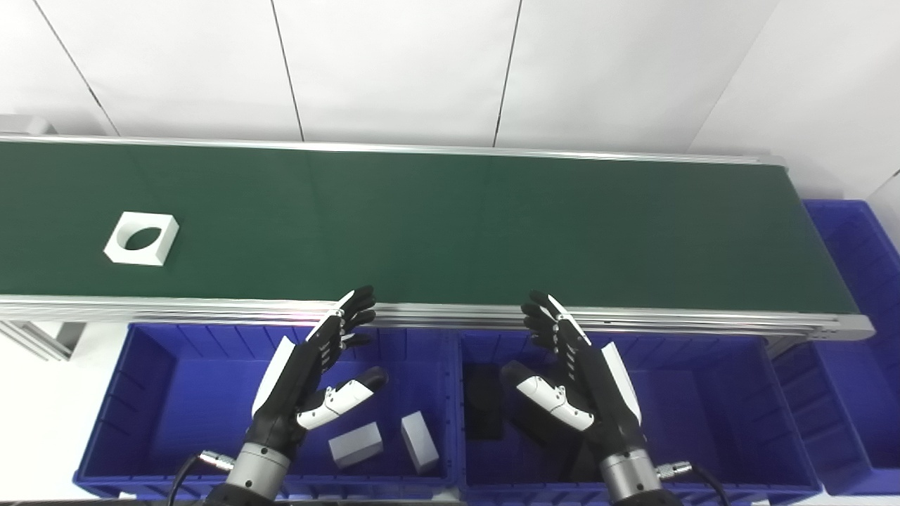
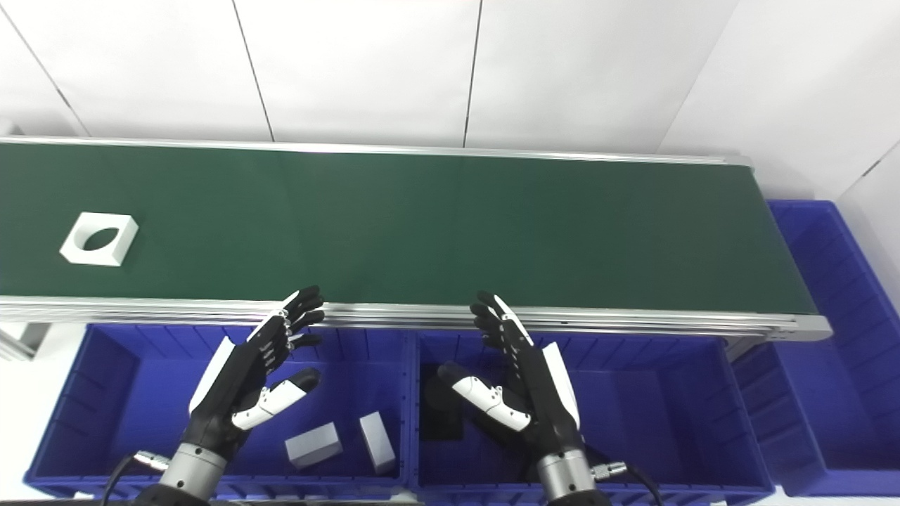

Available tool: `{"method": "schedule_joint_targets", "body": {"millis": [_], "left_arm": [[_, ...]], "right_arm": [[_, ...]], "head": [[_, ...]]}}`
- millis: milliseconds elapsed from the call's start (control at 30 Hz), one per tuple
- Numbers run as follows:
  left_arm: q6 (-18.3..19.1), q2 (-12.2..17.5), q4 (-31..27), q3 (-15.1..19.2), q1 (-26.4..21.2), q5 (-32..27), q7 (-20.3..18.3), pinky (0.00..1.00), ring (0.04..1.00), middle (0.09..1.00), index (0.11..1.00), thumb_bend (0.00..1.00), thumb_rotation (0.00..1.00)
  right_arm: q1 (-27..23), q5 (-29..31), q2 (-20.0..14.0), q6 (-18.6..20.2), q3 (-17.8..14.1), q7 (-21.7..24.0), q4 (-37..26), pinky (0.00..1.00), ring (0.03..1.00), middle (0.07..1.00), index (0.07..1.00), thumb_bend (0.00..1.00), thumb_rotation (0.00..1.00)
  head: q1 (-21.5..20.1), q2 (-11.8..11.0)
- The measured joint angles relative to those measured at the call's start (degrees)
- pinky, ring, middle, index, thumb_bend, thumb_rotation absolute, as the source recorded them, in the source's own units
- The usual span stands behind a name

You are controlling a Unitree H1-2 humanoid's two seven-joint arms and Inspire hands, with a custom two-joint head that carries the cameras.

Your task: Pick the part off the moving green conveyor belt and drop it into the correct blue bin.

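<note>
A white square part with a round hole [image 1: 142, 238] lies on the green conveyor belt [image 1: 450, 225] at the far left. My left hand [image 1: 313, 376] is open and empty, hovering over the left blue bin [image 1: 140, 393] below the belt's near edge. My right hand [image 1: 573, 379] is open and empty over the middle blue bin [image 1: 703, 400]. Both hands are well to the right of the part.
The left bin holds two grey rectangular blocks [image 1: 356, 444] [image 1: 420, 440]. The middle bin holds a black block [image 1: 484, 400]. A third blue bin [image 1: 854, 295] stands at the belt's right end. The belt has silver rails [image 1: 450, 313].
</note>
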Motion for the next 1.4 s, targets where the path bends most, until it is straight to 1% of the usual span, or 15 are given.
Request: {"method": "schedule_joint_targets", "body": {"millis": [67, 100, 133, 200, 267, 333, 400, 567, 733, 867, 1000, 1133, 1200, 1267, 1400], "left_arm": [[-0.7, -0.2, 0.8, -0.1, 0.0, 0.3, 0.2, 0.8, 0.883, 0.91, 0.899, 0.75, 0.63], [-1.4, -0.5, 1.5, -0.4, 0.1, 0.7, 0.4, 0.8, 0.884, 0.909, 0.895, 0.75, 0.62], [-1.9, -0.8, 2.0, -0.5, 0.3, 1.0, 0.7, 0.8, 0.884, 0.908, 0.891, 0.76, 0.61], [-2.3, -1.7, 2.9, -0.8, 0.7, 1.3, 1.2, 0.8, 0.888, 0.911, 0.887, 0.77, 0.6], [-2.6, -2.4, 3.5, -1.4, 1.2, 1.6, 1.4, 0.8, 0.889, 0.915, 0.884, 0.78, 0.58], [-3.7, -2.6, 4.5, -1.9, 1.4, 2.0, 1.5, 0.8, 0.891, 0.921, 0.885, 0.78, 0.56], [-4.2, -2.8, 5.3, -1.9, 1.4, 2.1, 1.5, 0.81, 0.894, 0.919, 0.879, 0.79, 0.54], [-5.1, -3.0, 6.6, -1.8, 1.2, 2.0, 1.6, 0.81, 0.894, 0.915, 0.869, 0.82, 0.53], [-5.3, -3.8, 7.3, -1.7, 1.0, 1.9, 1.9, 0.8, 0.894, 0.92, 0.871, 0.82, 0.54], [-6.4, -3.7, 7.2, -1.3, 0.2, 1.5, 2.0, 0.78, 0.878, 0.906, 0.873, 0.84, 0.59], [-6.7, -2.8, 6.6, -0.6, -0.9, 1.2, 1.8, 0.77, 0.873, 0.905, 0.883, 0.83, 0.59], [-6.3, -0.5, 1.9, 0.7, -2.3, 0.6, 0.5, 0.77, 0.871, 0.908, 0.883, 0.84, 0.62], [-6.0, 0.6, 0.4, 1.3, -3.7, -0.1, 0.3, 0.81, 0.892, 0.92, 0.896, 0.84, 0.65], [-3.9, 1.6, -2.1, 2.2, -4.9, -0.2, -0.1, 0.82, 0.907, 0.935, 0.916, 0.83, 0.67], [-0.7, 4.3, -7.7, 4.0, -8.3, 0.6, -1.4, 0.87, 0.944, 0.966, 0.944, 0.77, 0.63]], "right_arm": [[0.1, 0.0, -0.3, 0.0, 0.0, 0.0, 0.0, 0.82, 0.872, 0.882, 0.924, 0.68, 0.6], [0.2, 0.1, -0.6, 0.0, -0.1, 0.0, 0.0, 0.82, 0.87, 0.882, 0.926, 0.68, 0.6], [0.5, 0.3, -0.9, 0.0, -0.2, 0.0, 0.0, 0.82, 0.868, 0.882, 0.927, 0.68, 0.6], [1.0, 1.3, -1.6, -0.1, -0.5, 0.1, 0.1, 0.84, 0.866, 0.885, 0.931, 0.67, 0.58], [1.4, 2.3, -2.3, -0.1, -0.8, 0.2, 0.4, 0.85, 0.866, 0.883, 0.933, 0.65, 0.56], [1.6, 2.8, -2.8, -0.3, -0.9, 0.2, 0.5, 0.85, 0.866, 0.881, 0.933, 0.62, 0.54], [1.7, 2.9, -3.3, -0.7, -0.9, 0.2, 0.5, 0.85, 0.866, 0.881, 0.933, 0.6, 0.53], [1.7, 3.0, -3.7, -1.2, -0.9, 0.1, 0.9, 0.85, 0.866, 0.877, 0.931, 0.6, 0.51], [1.3, 3.3, -3.6, -1.5, -0.8, 0.0, 2.1, 0.83, 0.863, 0.879, 0.931, 0.59, 0.5], [0.8, 3.2, -3.7, -2.1, -0.8, 0.0, 3.0, 0.85, 0.87, 0.881, 0.933, 0.57, 0.46], [0.2, 3.2, -3.6, -3.8, -0.7, -0.1, 4.3, 0.86, 0.874, 0.88, 0.936, 0.57, 0.46], [-0.1, 2.8, -3.6, -3.8, -0.6, -0.4, 6.0, 0.86, 0.873, 0.877, 0.932, 0.58, 0.46], [-0.3, 2.5, -3.5, -3.8, -0.5, -0.5, 6.3, 0.86, 0.876, 0.877, 0.932, 0.59, 0.47], [-0.5, 2.5, -3.4, -3.8, -0.4, -0.5, 6.3, 0.86, 0.876, 0.878, 0.933, 0.59, 0.47], [-1.2, 2.5, -2.9, -3.9, -0.3, -0.6, 7.1, 0.85, 0.873, 0.876, 0.93, 0.6, 0.45]], "head": [[7.2, -3.1], [7.2, -3.1], [9.7, -4.6], [10.1, -4.9], [11.6, -6.0], [13.6, -8.5], [13.7, -9.4], [13.8, -10.3], [13.9, -11.2], [13.7, -11.9], [13.6, -12.2], [13.7, -12.4], [13.7, -12.3], [13.2, -12.2], [12.1, -12.0]]}}
